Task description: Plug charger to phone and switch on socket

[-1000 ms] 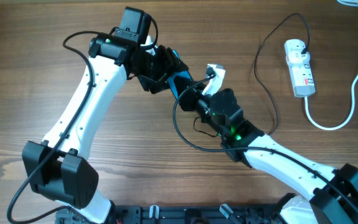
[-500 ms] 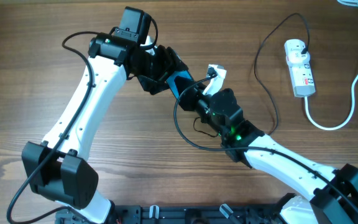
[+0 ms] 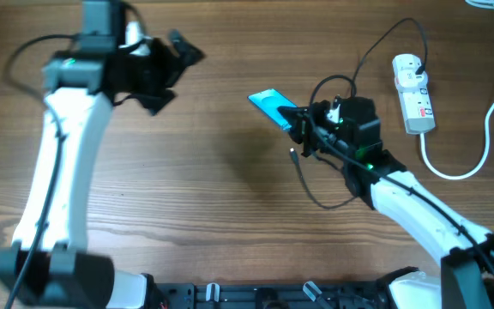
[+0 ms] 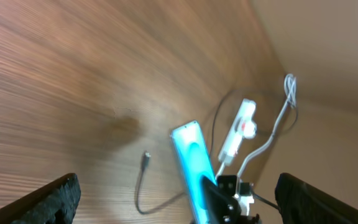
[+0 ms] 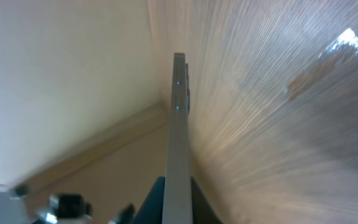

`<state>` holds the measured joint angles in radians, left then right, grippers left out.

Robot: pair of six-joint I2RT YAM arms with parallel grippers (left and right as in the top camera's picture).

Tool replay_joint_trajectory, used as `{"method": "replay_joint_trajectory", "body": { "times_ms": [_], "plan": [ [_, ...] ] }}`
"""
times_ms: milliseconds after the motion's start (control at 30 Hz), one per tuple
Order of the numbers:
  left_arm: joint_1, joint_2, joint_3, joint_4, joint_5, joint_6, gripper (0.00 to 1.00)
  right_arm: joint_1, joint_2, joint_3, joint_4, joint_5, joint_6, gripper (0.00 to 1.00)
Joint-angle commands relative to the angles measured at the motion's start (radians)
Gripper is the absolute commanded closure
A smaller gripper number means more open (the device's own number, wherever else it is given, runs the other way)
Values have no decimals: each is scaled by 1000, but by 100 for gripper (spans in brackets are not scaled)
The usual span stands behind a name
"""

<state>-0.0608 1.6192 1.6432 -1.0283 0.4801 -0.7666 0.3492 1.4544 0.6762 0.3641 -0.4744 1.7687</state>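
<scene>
My right gripper (image 3: 303, 124) is shut on the phone (image 3: 273, 105), holding its lower end, with the turquoise screen tilted up above the table. In the right wrist view the phone (image 5: 179, 118) is edge-on between the jaws (image 5: 179, 199). The charger cable (image 3: 316, 193) runs from its plug in the socket (image 3: 412, 94), loops under my right arm, and its connector tip (image 3: 293, 154) lies loose below the phone. My left gripper (image 3: 174, 60) is open and empty at the far left. The left wrist view shows the phone (image 4: 188, 155), connector tip (image 4: 146, 158) and socket (image 4: 238, 127) between its spread fingers (image 4: 178, 183).
The socket's thick white cord (image 3: 478, 129) curves along the right edge of the table and off the top right corner. It also shows in the left wrist view (image 4: 278, 118). The table is bare wood.
My left gripper let go of the phone and swung up and far to the left. My right gripper moved right and now holds the phone. The connector tip lies on the table.
</scene>
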Motion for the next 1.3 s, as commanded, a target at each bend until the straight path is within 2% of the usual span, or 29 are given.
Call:
{"method": "replay_joint_trajectory", "body": {
  "times_ms": [0, 33, 100, 133, 200, 267, 367, 533, 567, 633, 700, 767, 867, 900, 1100, 1200, 1267],
  "plan": [
    [77, -150, 18, -99, -212, 56, 0, -2, 103, 12, 153, -180, 178, 95],
    [89, -191, 18, -142, -275, 56, 0, 12, 196, 12, 396, -257, 269, 95],
    [92, -249, 18, -205, -352, 56, 0, 36, 330, 27, 764, -356, 303, 95],
    [92, -275, 18, -244, -377, 56, 0, 49, 382, 53, 830, -454, 303, 96],
    [91, -292, 18, -306, -381, 52, 0, 80, 414, 74, 816, -575, 303, 96],
    [83, -288, 0, -334, -356, 53, 0, 105, 414, 74, 822, -577, 302, 96],
    [30, -288, -76, -306, -245, 51, 0, 110, 414, 74, 795, -563, 303, 96],
    [-129, -288, -315, -89, -245, -203, 0, 115, 414, 85, 662, -466, 303, 96],
    [-167, -288, -377, -26, -245, -294, 0, 115, 414, 90, 663, -449, 303, 96],
    [-210, -288, -431, 42, -245, -360, 0, 115, 414, 111, 662, -434, 303, 96],
    [-243, -288, -472, 111, -245, -376, 2, 115, 414, 148, 662, -439, 303, 96],
    [-256, -288, -509, 174, -245, -425, 9, 115, 414, 172, 662, -439, 303, 96],
    [-255, -277, -579, 313, -245, -476, 11, 115, 414, 175, 661, -475, 303, 96],
    [-255, -275, -595, 368, -245, -481, 16, 115, 414, 175, 657, -486, 303, 96],
    [-255, -270, -601, 496, -280, -506, 29, 115, 414, 175, 592, -538, 303, 96],
    [-255, -236, -601, 513, -284, -507, 44, 115, 414, 175, 592, -575, 303, 96],
    [-255, -222, -601, 518, -283, -529, 57, 115, 414, 175, 592, -574, 303, 96]
  ]
}}
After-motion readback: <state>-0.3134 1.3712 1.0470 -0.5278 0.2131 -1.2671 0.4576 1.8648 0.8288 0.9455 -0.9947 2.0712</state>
